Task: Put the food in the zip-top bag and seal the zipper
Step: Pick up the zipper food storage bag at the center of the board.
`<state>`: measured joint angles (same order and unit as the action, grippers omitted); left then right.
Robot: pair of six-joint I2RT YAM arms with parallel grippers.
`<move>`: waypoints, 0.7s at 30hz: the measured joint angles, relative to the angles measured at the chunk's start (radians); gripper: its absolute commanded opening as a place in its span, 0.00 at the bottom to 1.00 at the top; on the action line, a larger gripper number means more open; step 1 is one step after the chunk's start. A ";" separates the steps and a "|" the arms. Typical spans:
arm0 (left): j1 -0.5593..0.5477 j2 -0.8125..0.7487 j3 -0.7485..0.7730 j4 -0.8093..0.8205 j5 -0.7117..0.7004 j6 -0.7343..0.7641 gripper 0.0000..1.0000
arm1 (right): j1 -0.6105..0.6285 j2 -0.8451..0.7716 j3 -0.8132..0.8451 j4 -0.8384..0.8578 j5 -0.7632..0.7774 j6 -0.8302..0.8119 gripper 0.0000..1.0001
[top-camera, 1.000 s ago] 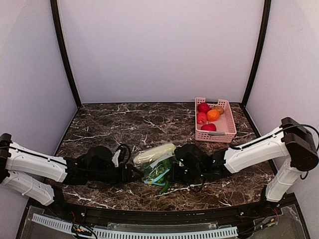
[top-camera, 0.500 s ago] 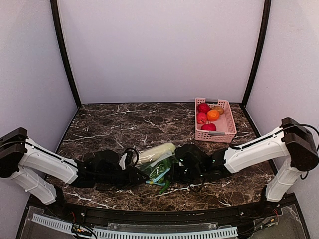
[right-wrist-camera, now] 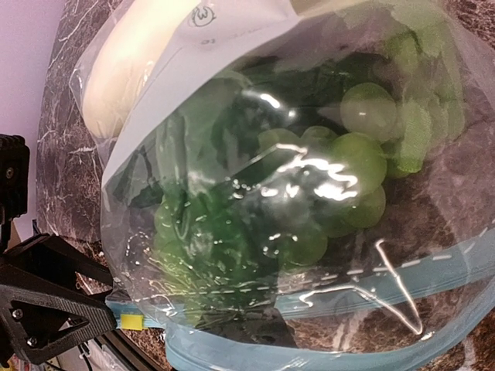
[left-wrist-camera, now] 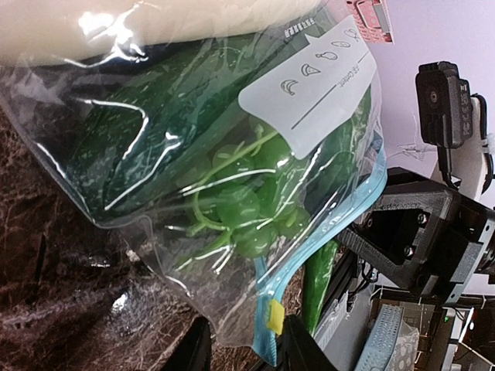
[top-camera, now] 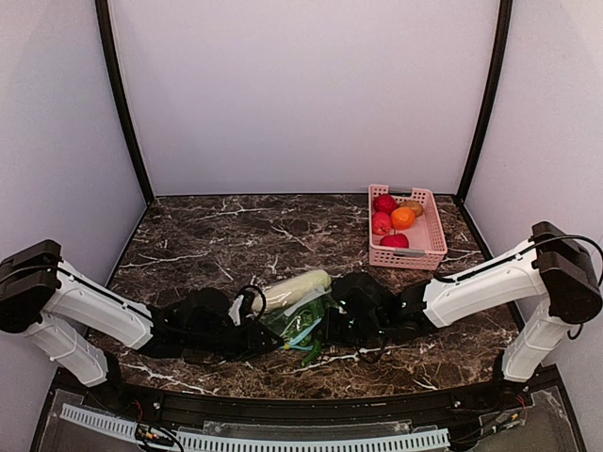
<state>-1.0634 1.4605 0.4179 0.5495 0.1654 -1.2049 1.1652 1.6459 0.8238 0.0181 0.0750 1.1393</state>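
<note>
The dark marble table (top-camera: 207, 235) bears a pink basket (top-camera: 407, 263) at two o'clock and the filled zip-top bag (top-camera: 300, 318) at six o'clock, near the edge.

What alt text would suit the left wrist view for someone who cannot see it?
A clear zip-top bag on a dark marble table fills the frame, holding green grapes and a leafy green vegetable, a pale gourd across the top. Its teal zipper runs along the lower right edge, its end lying between the jaws of the left gripper.
</note>
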 measured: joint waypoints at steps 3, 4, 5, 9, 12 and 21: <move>-0.006 0.005 0.000 0.003 0.003 -0.006 0.25 | 0.000 0.000 0.001 -0.001 0.001 0.000 0.00; -0.008 0.007 0.000 0.004 0.004 -0.010 0.22 | 0.000 0.000 0.001 -0.002 0.001 0.000 0.00; -0.010 0.010 0.000 0.007 0.005 -0.011 0.20 | 0.000 0.000 0.001 -0.003 0.001 0.000 0.00; -0.015 0.025 0.000 0.031 0.008 -0.025 0.10 | 0.000 0.000 0.001 -0.005 0.005 0.000 0.00; -0.017 0.033 0.000 0.053 0.008 -0.036 0.03 | 0.000 0.000 0.001 -0.012 0.013 0.001 0.00; -0.020 0.031 0.000 0.099 0.007 -0.056 0.01 | 0.000 0.000 0.008 -0.041 0.061 0.027 0.00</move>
<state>-1.0836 1.4918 0.4179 0.6483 0.1726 -1.2613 1.1652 1.6455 0.8314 -0.0231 0.1364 1.1664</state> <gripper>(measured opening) 0.013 0.159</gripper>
